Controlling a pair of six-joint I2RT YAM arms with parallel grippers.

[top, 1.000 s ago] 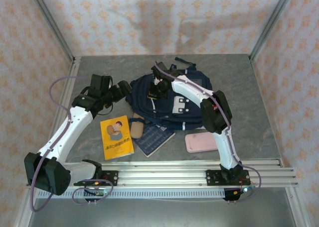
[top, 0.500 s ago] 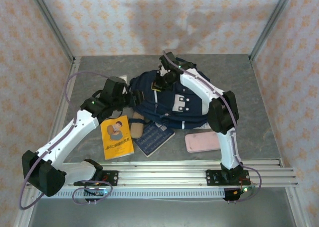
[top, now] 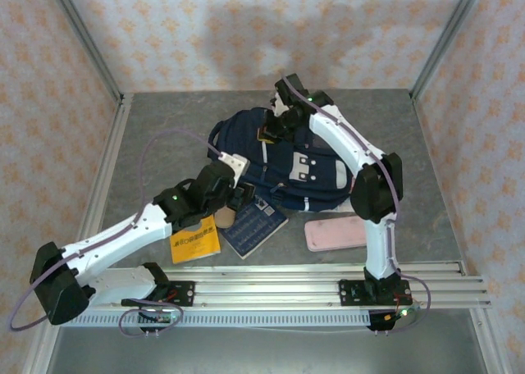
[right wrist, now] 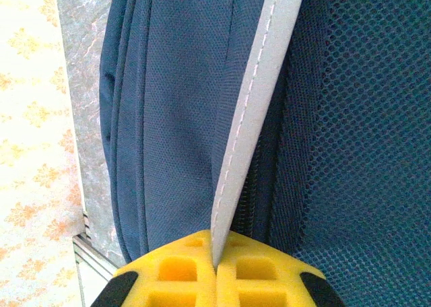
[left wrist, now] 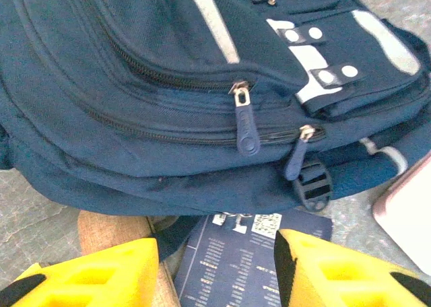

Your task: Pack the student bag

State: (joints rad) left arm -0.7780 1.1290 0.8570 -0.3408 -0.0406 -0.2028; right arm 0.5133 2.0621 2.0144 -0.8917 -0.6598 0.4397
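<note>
Right gripper [right wrist: 217, 256]: jaws closed, pinched on the pale grey stitched fabric strip [right wrist: 252, 98] of the large navy-blue fabric student bag [right wrist: 168, 91]; from above the grip is seen at the bag's far side [top: 276, 129].
Left gripper [left wrist: 212, 256]: yellow jaws apart, nothing held between them; posed just short of the bag's near-left flank [top: 242, 197].

Student bag [top: 246, 144] is placed mid-table [top: 410, 144], biased toward the far edge. A navy zip pull [left wrist: 246, 128] and a second one [left wrist: 296, 160] hang straight ahead of the left jaws; both zips look shut; a black plastic buckle [left wrist: 313, 186] sits beside them.

Step judged: opening stage; the bag is anchored by the right arm and a zip pull is faced by the left; nothing is judged packed yet.
Loose between bag and near edge:
- navy printed booklet [top: 256, 226], partly under the bag
- yellow illustrated booklet [top: 195, 244]
- tan oblong object [top: 223, 216]
- pink rectangular case [top: 335, 233]

Next move: left jaws to be advanced and raised onto one pull, then closed across its flat; the pull to be drawn along the track while tension is supplied by the right grip; the pull looks small and floppy, so alignment is judged critical.

Writing: white print and a QR code [left wrist: 267, 222] are seen on the navy booklet, too small to be read; dark characters on the yellow cover, not legible; no brand can be made out on the bag.
</note>
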